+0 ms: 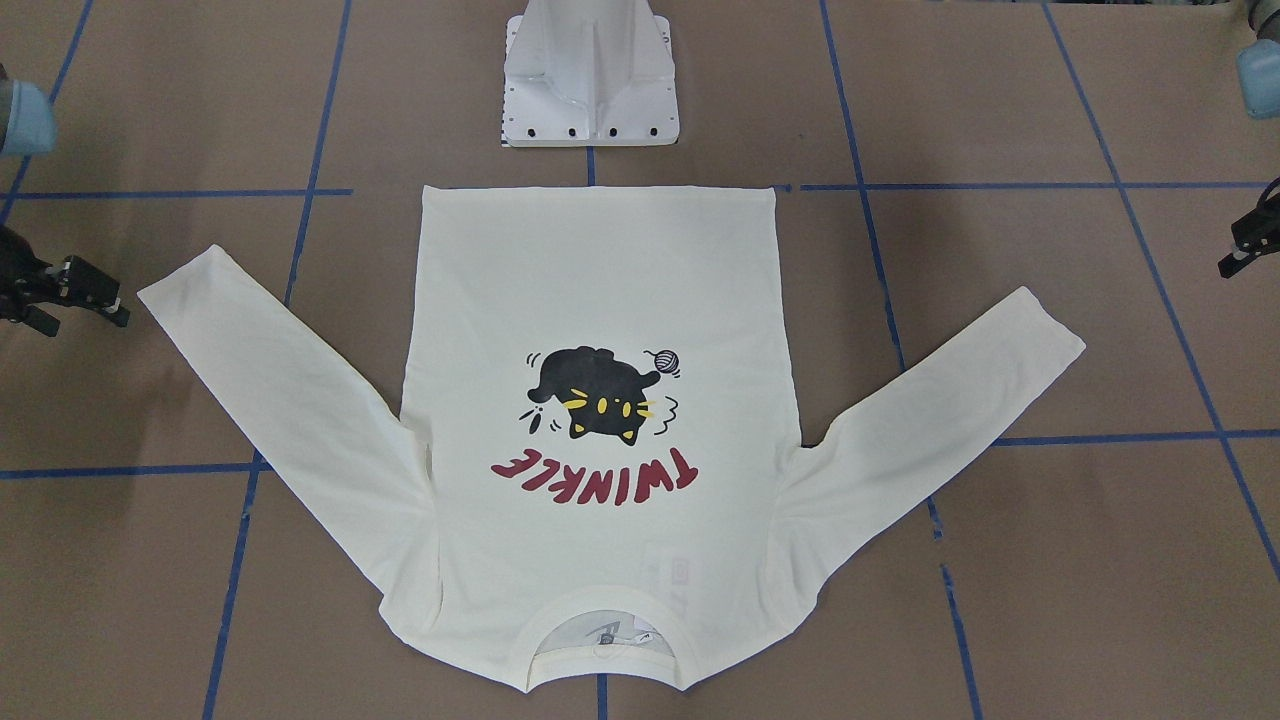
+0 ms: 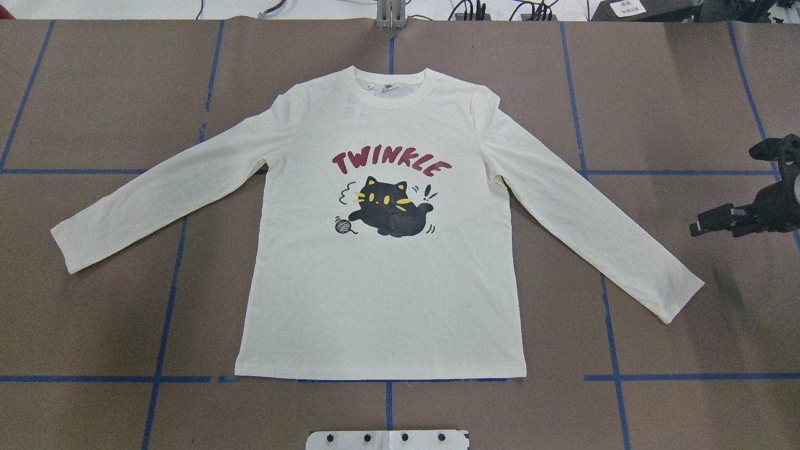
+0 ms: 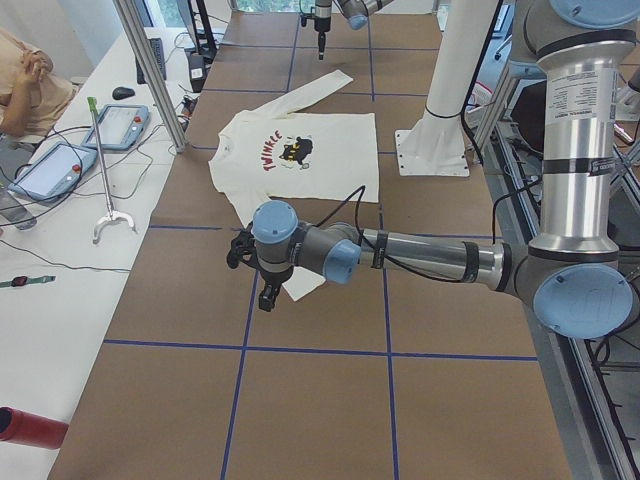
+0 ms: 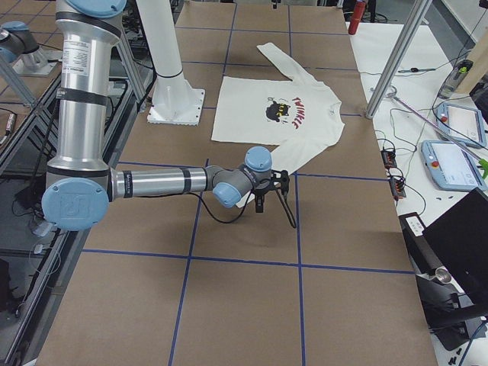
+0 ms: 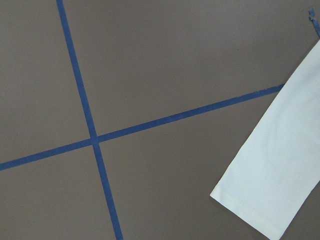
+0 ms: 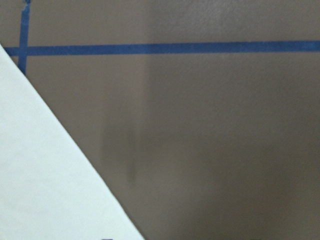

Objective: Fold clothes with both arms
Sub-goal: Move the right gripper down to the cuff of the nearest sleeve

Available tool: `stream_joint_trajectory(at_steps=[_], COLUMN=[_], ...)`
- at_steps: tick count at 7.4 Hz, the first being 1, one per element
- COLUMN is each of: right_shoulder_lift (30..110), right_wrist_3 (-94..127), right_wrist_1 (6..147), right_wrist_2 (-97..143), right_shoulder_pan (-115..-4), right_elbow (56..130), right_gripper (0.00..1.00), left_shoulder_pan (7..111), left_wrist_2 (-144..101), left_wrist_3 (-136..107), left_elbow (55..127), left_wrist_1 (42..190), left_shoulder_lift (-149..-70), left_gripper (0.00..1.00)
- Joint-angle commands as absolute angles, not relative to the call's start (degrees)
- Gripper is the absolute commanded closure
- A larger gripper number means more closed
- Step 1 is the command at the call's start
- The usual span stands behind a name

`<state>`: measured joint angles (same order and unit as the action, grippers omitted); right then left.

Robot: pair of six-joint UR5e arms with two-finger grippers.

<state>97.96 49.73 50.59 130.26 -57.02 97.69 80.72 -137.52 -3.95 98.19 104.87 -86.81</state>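
One shirt [image 2: 381, 294] lies flat, print up, on table [image 2: 94, 325].

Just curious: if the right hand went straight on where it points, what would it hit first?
Probably bare table beside the shirt sleeve; the right hand seems to point down, depth unclear.

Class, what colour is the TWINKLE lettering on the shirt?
Dark red lettering, clearest in the overhead exterior view.
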Motion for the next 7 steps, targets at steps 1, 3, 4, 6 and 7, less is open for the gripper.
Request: stream_joint_trajectory(at_steps=[1, 3, 4, 6, 7], right_shoulder_lift=[101.33, 100.99, 100.73, 100.63, 100.81], right_wrist_3=[57.47, 57.57, 58.61, 60.82, 60.82], right_wrist_1=[49.13, 49.13, 49.13, 49.04, 49.13], right_wrist_2=[128.33, 127.88, 127.79, 128.14, 128.06], right_shoulder_pan=[-51.17, -50.98, -50.89, -50.36, -49.49], right_elbow=[100.55, 97.84, 97.04, 97.03, 96.77], right_gripper=[0.10, 0.11, 0.11, 0.11, 0.13], left_shoulder_pan=[80.42, 80.42, 80.42, 80.42, 80.42], left_wrist_2=[-137.46, -137.55, -137.55, -137.55, -137.55], left_wrist_3=[-3.96, -3.96, -3.96, -3.96, -3.96], left_elbow=[97.82, 97.38, 97.38, 97.38, 97.38], left_wrist_1=[104.94, 106.08, 106.17, 106.26, 106.26], left_shoulder_lift=[-86.75, -86.66, -86.57, -86.57, -86.57], left_gripper=[0.00, 0.00, 0.00, 0.00, 0.00])
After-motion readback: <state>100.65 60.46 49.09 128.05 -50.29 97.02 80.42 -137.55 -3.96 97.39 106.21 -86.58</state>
